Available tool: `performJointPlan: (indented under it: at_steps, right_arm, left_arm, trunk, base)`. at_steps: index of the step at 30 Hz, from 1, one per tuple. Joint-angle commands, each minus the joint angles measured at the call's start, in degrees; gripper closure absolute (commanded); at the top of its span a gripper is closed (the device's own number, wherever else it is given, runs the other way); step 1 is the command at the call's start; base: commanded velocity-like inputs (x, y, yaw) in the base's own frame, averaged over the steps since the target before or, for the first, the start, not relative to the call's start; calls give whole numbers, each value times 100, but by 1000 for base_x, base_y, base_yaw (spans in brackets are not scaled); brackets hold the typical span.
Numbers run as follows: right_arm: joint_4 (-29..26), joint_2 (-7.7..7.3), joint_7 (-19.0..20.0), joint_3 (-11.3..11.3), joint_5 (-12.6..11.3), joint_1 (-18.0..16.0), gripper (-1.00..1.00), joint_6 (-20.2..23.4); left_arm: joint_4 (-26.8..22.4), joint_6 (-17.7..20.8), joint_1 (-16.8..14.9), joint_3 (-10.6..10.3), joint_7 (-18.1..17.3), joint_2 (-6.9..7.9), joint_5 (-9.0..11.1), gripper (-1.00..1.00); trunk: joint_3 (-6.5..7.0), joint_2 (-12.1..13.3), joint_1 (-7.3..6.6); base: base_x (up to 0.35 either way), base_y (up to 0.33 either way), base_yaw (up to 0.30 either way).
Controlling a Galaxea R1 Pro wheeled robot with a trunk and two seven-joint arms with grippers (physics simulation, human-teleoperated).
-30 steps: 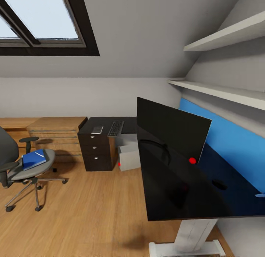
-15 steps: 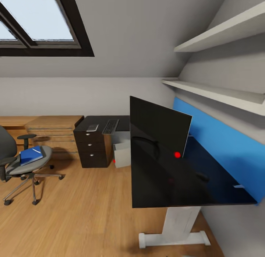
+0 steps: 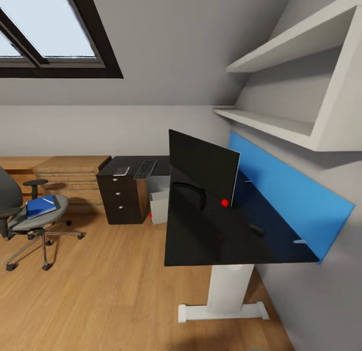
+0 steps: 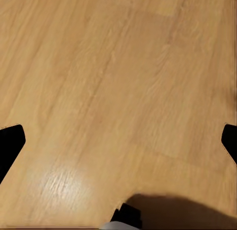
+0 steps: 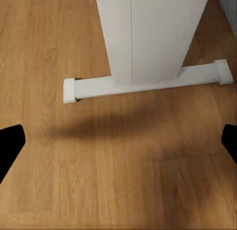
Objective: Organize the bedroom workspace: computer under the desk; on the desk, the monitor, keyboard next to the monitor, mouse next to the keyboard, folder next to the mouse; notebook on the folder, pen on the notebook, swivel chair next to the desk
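The wide black flat monitor (image 3: 203, 171) is standing upright on the glossy black L-shaped tabletop (image 3: 201, 240), the small black mouse (image 3: 256, 229) at its 4 o'clock. The bright-blue folder (image 3: 41, 206) is lying on the grey swivel chair (image 3: 30, 220), at 9 o'clock. The left tool (image 4: 118, 141) and right tool (image 5: 118, 141) are being held released above the wooden floor (image 4: 118, 82).

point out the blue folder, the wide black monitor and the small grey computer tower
bright-blue flat folder (image 3: 40, 206), head view, middle of its cover, on the chair seat
wide black flat monitor (image 3: 202, 164), head view, centre of the screen
small light-grey computer tower (image 3: 159, 207), head view, its pale side face
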Motion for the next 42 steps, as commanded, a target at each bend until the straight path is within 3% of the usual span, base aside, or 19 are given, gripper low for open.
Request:
performJointPlan:
  at_steps: [1, 8, 16, 36, 42]
  right_arm:
    - [5, 1, 19, 39, -63, -4, -100, -16]
    - [5, 38, 18, 43, -69, -5, -100, -16]
    - [-3, 34, 18, 31, -72, -4, -100, -16]
    - [-7, 14, 21, 20, -80, -4, -100, -213]
    - [-51, 11, 2, -26, -109, -10, -100, -207]
  left_arm:
    - [-7, -12, -2, -53, 40, 4, 27, -100]
    - [-7, -16, -3, -65, 40, 4, 11, -100]
    - [-9, -56, -3, -72, 40, 4, -7, -100]
    - [-7, 21, -1, -49, 40, 4, 47, -100]
    - [-7, 384, -3, -39, 40, 16, 60, -100]
  trunk:
    - [-7, -4, 0]
    - [-7, -4, 0]
    - [-7, -4, 0]
    - [352, 798, -440]
    - [460, 1039, -571]
  base:
    - [-41, -329, 0]
    - [-16, -311, 0]
    - [-1, -55, 0]
    - [0, -1, 0]
    - [0, 0, 0]
